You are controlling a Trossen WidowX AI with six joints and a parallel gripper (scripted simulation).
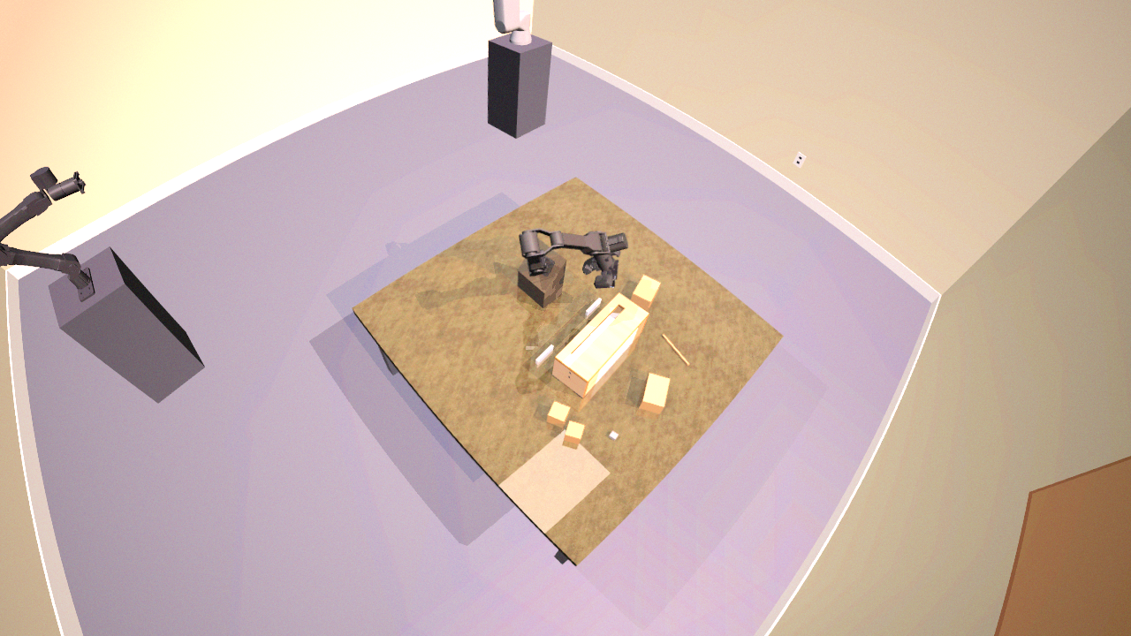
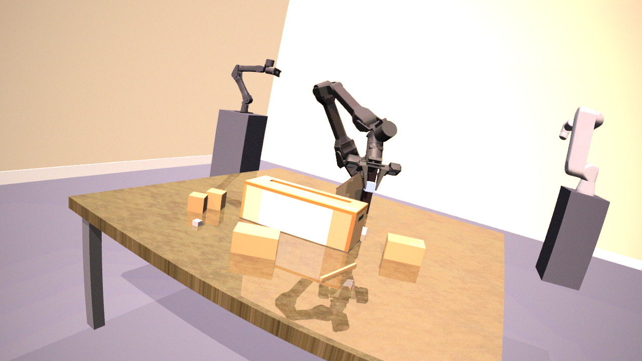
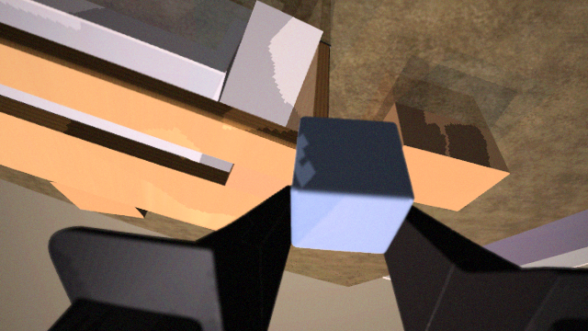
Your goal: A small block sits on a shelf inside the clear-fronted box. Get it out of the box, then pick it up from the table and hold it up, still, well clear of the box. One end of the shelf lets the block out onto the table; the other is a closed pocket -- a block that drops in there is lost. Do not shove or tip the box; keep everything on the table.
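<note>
My gripper [image 2: 370,185] [image 3: 337,199] is shut on the small pale blue block [image 2: 369,187] [image 3: 352,184], with one finger on each side. In the exterior view the block hangs in the air behind the box, above table level. The box [image 1: 603,341] [image 2: 339,227] [image 3: 138,138] stands upright on the table [image 1: 474,316] [image 2: 449,269] [image 3: 441,37], with a long slot in its top. In the wrist view the block is in front of the box's end and not visibly touching it. In the top view the arm hides the block.
Wooden blocks [image 1: 646,291] [image 1: 655,392] [image 2: 405,249] [image 2: 256,242] [image 3: 455,179] stand near the box. Two smaller ones [image 1: 557,412] [image 1: 573,433] are beyond its far end, near a small white cube [image 1: 613,435] [image 2: 196,222]. A thin stick [image 1: 675,349] [image 2: 338,272] lies in front.
</note>
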